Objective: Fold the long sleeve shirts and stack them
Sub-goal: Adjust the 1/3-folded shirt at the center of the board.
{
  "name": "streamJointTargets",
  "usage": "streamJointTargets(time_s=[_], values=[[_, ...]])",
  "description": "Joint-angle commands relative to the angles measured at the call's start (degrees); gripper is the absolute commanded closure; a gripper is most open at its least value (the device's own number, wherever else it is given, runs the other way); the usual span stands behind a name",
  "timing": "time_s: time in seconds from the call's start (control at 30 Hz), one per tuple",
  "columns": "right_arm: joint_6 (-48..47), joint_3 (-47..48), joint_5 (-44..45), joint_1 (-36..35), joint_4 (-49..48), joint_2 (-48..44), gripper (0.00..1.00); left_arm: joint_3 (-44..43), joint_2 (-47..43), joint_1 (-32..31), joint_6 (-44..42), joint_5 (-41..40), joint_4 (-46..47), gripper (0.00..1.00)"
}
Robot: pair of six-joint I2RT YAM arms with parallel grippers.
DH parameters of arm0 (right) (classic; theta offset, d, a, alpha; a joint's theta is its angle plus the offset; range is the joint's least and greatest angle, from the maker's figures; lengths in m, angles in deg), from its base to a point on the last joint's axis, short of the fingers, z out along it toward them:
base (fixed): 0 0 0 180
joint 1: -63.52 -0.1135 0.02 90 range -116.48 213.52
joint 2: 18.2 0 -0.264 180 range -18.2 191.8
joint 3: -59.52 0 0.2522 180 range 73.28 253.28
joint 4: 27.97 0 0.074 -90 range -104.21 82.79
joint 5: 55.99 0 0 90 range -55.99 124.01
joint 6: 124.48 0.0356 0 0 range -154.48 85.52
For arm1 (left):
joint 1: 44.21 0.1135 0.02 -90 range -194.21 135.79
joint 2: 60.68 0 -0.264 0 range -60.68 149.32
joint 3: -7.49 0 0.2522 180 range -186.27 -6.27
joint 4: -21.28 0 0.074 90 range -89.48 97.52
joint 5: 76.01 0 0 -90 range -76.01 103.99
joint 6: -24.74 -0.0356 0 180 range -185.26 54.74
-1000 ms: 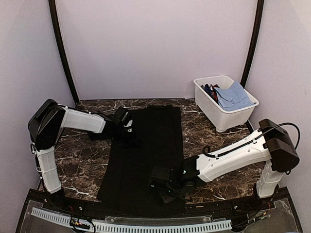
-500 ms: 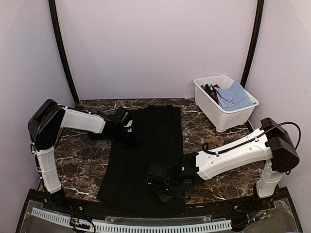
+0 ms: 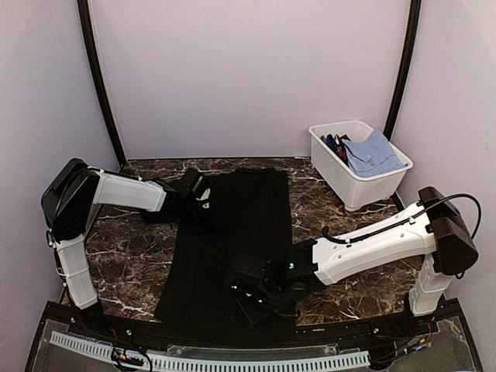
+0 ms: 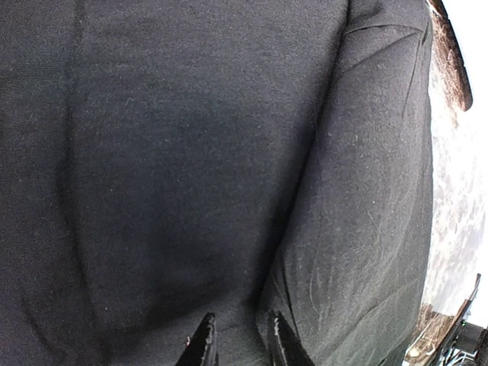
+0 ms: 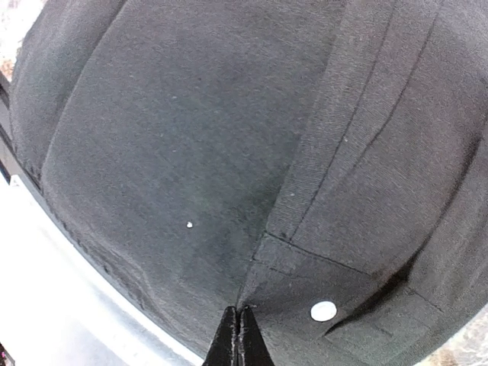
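The black shirt (image 3: 232, 232) lies flat as a long strip down the middle of the bench (image 3: 132, 256), running from 12 o'clock to 6 o'clock, its near hem close to the bench edge. At about 5 o'clock on the shirt the right claw (image 5: 239, 334) is clenched. Its tips meet on a pinch of cloth just beside the cuff (image 5: 335, 267) and its white button (image 5: 323, 310), so it appears to hold the sleeve end. At about 10 o'clock on the shirt the left claw (image 4: 238, 345) sits on the side edge. Its fingers are narrowly parted with a ridge of cloth running up between them, which looks like a grip on that fold.

The step in hand seems to be laying the sleeve end across the body. To do it well, the right claw should lift only enough to clear the layer beneath, then carry the cuff toward 9 o'clock in a low arc. The left claw should act as the anchor so the strip does not slide or skew. The right claw should let go once the cuff lies inside the shirt's outline, without creasing the layers below. The white bin (image 3: 353, 194) at 2 o'clock holds a blue garment (image 3: 373, 153) and is well apart.
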Motion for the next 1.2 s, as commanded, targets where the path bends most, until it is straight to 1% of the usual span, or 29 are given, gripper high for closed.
streamJointTargets(time_s=[0.0, 0.03, 0.07, 0.1, 0.17, 0.2, 0.23, 0.33, 0.43, 0.5, 0.6, 0.67, 0.8, 0.93, 1.17], values=[[-0.2, -1.3, -4.0, 0.1, -3.1, -0.6, 1.00, -0.4, -3.2, 0.4, -1.2, -1.4, -1.5, 0.78], [-0.4, -1.2, -4.2, 0.1, -3.1, -0.9, 1.00, -0.9, -3.4, 0.5, -1.3, -2.1, -1.9, 0.78], [-0.5, -1.1, -4.1, 0.2, -3.2, -1.5, 0.95, -1.1, -3.5, 0.5, -1.3, -2.4, -2.0, 0.78], [-0.7, -1.2, -4.0, 0.6, -3.5, -2.5, 0.83, -1.5, -3.8, 0.5, -1.4, -3.2, -2.2, 0.78], [-0.9, -2.3, -3.9, 2.6, -4.4, -5.7, 0.66, -2.1, -4.3, 0.4, -1.7, -4.5, -2.2, 0.78], [-0.9, -3.2, -3.5, 4.1, -4.8, -7.5, 0.59, -2.3, -4.7, 0.4, -1.8, -4.9, -2.2, 0.77], [-0.9, -4.3, -2.8, 5.7, -5.3, -9.5, 0.56, -2.7, -4.8, 0.5, -2.1, -4.8, -1.8, 0.77], [0.0, -8.6, 0.1, 11.3, -7.1, -15.3, 0.56, -3.3, -4.8, 0.3, -2.4, -2.8, 0.6, 0.77], [2.4, -14.4, 0.7, 16.5, -12.0, -20.9, 0.57, -5.9, -3.9, -0.5, -2.7, -1.3, 2.9, 0.77], [3.7, -18.3, 0.1, 20.0, -15.9, -24.2, 0.60, -8.6, -2.3, -1.6, -3.1, -0.8, 3.3, 0.77], [2.5, -21.1, -1.8, 25.3, -21.8, -26.7, 0.65, -13.5, 1.6, -3.1, -3.1, 0.3, 3.7, 0.77], [1.1, -20.4, -1.8, 28.0, -22.0, -26.6, 0.68, -16.5, 4.2, -3.7, -3.1, 1.3, 5.0, 0.78], [-0.3, -19.7, -1.8, 30.4, -22.8, -26.3, 0.70, -23.5, 10.0, -4.4, -3.3, 1.7, 7.2, 0.78], [-0.1, -20.4, -3.3, 30.7, -24.0, -26.3, 0.71, -30.3, 16.5, -4.5, -3.4, 1.7, 8.3, 0.78], [0.9, -24.8, -6.5, 30.7, -26.1, -27.3, 0.72, -45.6, 29.1, -3.8, -4.7, -2.9, 5.8, 0.77]])
